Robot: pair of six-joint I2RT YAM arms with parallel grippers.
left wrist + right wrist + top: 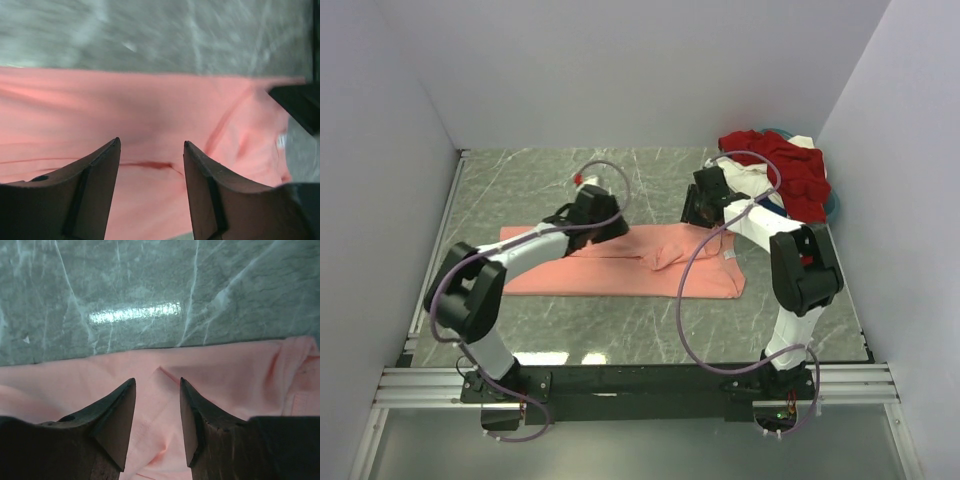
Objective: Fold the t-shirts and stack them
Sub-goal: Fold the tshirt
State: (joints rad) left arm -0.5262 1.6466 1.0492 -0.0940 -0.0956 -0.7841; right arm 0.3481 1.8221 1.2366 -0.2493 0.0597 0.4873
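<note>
Grey marbled worktop (520, 190) between pale walls: both arms reach over the salmon-pink t-shirt (620, 272), spread wide and rumpled at its middle. The left arm's fingers (95, 175) stand parted and hold nothing, with cloth under and ahead of their tips. The right arm's fingers (115, 410) are likewise apart, a raised crease of pink fabric running into their gap. Folding of this shirt appears to be in hand; next, each pair would likely need to drop and pinch the fabric edge just beyond the tips. A dark red t-shirt (800, 170), white t-shirt (752, 182) and navy t-shirt (834, 205) lie heaped beyond the right arm's fingers.
</note>
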